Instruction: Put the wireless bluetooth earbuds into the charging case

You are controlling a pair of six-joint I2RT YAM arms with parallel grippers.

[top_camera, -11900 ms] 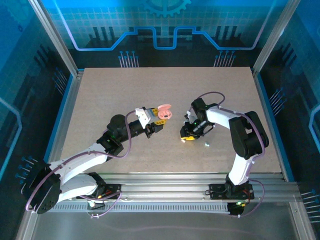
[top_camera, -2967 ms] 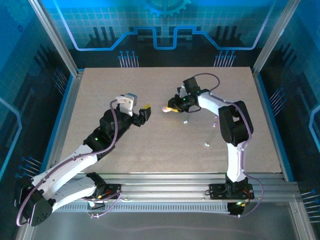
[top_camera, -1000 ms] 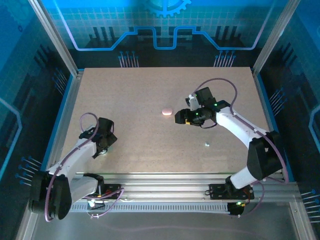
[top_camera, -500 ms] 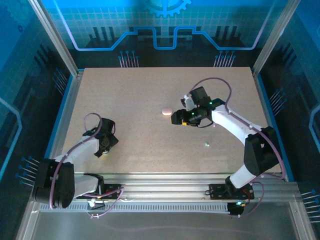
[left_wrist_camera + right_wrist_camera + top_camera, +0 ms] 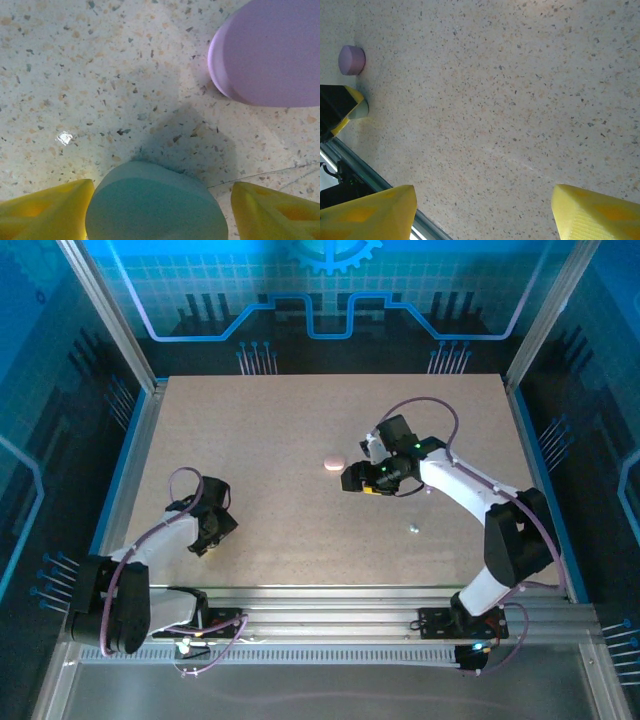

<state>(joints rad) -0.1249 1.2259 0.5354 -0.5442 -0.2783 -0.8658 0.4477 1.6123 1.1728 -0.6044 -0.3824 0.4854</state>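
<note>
A green charging case lies on the table between my left gripper's yellow fingers. The left finger touches it and a narrow gap separates it from the right finger, so the jaws are open around it. A purple case lies just beyond. My left gripper is low at the table's front left. A closed pink case sits mid-table, and my right gripper hovers just right of it, open and empty. One tiny pale earbud lies near the right arm.
The right wrist view looks across the speckled table to the purple case, the left gripper's finger and the metal front rail. Blue-lit walls and aluminium posts surround the table.
My left gripper's jaws have opened wider and are now around the green case. The right gripper has drifted slightly left toward the pink case.
</note>
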